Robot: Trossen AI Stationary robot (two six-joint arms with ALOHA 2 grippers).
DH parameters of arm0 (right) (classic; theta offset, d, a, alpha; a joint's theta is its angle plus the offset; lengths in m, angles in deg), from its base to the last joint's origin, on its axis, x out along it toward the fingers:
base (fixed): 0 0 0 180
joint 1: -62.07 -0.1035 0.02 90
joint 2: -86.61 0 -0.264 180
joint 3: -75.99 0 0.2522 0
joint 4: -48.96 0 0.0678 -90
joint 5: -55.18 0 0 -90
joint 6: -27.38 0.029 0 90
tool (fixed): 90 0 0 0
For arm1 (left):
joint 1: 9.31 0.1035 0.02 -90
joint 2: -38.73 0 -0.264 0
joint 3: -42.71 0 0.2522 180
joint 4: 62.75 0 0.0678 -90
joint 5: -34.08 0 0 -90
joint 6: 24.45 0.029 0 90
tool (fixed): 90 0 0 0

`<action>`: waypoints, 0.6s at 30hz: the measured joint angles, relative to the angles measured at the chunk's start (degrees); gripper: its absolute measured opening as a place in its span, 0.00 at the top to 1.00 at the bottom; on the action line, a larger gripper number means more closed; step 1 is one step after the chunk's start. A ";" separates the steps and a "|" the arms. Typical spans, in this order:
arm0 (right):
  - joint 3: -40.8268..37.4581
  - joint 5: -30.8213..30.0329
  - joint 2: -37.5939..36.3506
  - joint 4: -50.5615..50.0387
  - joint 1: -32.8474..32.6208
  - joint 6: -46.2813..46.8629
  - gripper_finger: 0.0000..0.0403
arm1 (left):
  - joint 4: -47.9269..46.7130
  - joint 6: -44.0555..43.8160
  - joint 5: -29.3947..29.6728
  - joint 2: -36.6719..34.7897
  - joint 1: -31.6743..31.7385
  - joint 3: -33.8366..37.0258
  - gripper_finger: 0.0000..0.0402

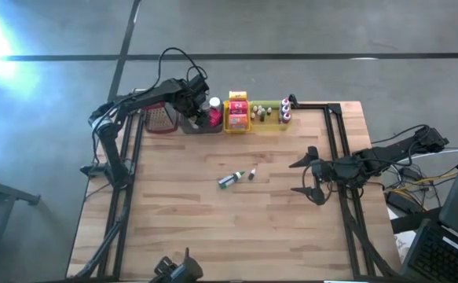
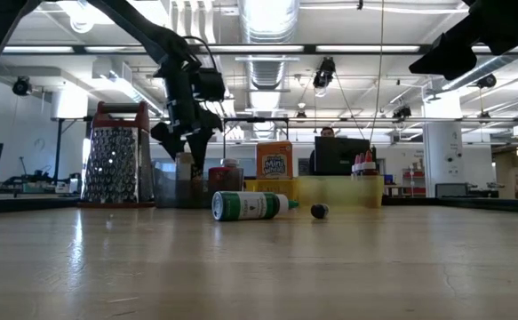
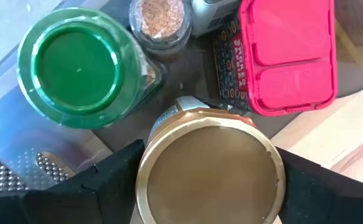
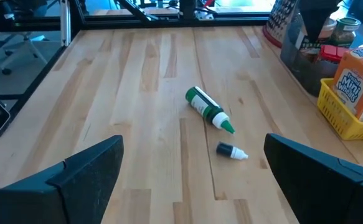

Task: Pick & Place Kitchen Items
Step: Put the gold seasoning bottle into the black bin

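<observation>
My left claw (image 3: 209,180) hangs over the grey tray (image 1: 191,126) at the far edge of the tabletop (image 1: 213,220), its fingers set against both sides of a gold-lidded jar (image 3: 209,171) — opening, not clamped on it. Packed around that jar in the tray are a green-lidded jar (image 3: 75,62), a small shaker of tan spice (image 3: 159,18) and a pink-lidded tin (image 3: 290,53). The metal grater (image 1: 159,118) stands just beside the tray, on the side away from the yellow tray (image 1: 237,122) that holds an orange packet (image 1: 237,110).

My right claw (image 1: 305,174) waits above the right side of the tabletop, fingers spread wide, gripping nothing. Out in the middle of the wood lie two loose items — a green-and-white bottle (image 4: 207,109) on its side and, near it, a tiny dark bottle (image 4: 231,151) with a white cap.
</observation>
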 joint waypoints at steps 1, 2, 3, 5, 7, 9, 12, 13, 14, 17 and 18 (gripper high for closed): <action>0.00 0.00 0.00 -0.04 0.00 -0.21 0.05 | 0.02 0.32 -0.02 0.00 0.00 0.00 0.24; 0.00 0.00 0.00 -0.06 0.00 -0.43 0.05 | 0.00 0.36 0.02 0.02 0.00 0.00 0.23; 0.00 0.00 0.00 -0.06 0.00 -0.59 0.05 | -0.02 0.36 0.28 0.05 0.00 0.00 0.22; 0.00 0.00 0.00 -0.06 0.00 -0.59 0.05 | 0.10 0.45 0.42 0.17 0.00 0.00 0.22; 0.00 0.00 0.00 -0.06 0.00 -0.59 0.05 | 0.09 0.75 0.39 0.17 0.00 0.00 0.21; 0.00 0.00 0.00 -0.08 0.00 -0.59 0.05 | 0.15 1.06 0.39 0.17 -0.02 0.00 0.21; 0.00 0.00 0.00 -0.08 0.00 -0.59 0.05 | 0.13 1.47 0.37 0.17 0.00 0.00 0.20; 0.00 0.00 0.00 -0.08 0.00 -0.59 0.05 | 0.13 1.47 0.37 0.17 0.00 0.00 0.19; 0.00 0.00 0.00 -0.08 0.00 -0.59 0.05 | 0.13 1.49 0.37 0.17 0.00 0.00 0.18; 0.00 0.00 0.00 -0.07 0.00 -0.58 0.05 | 0.13 1.50 0.35 0.17 0.00 0.00 0.14; 0.00 0.00 0.00 -0.06 0.00 -0.57 0.05 | 0.10 1.51 0.35 0.15 0.00 0.00 0.13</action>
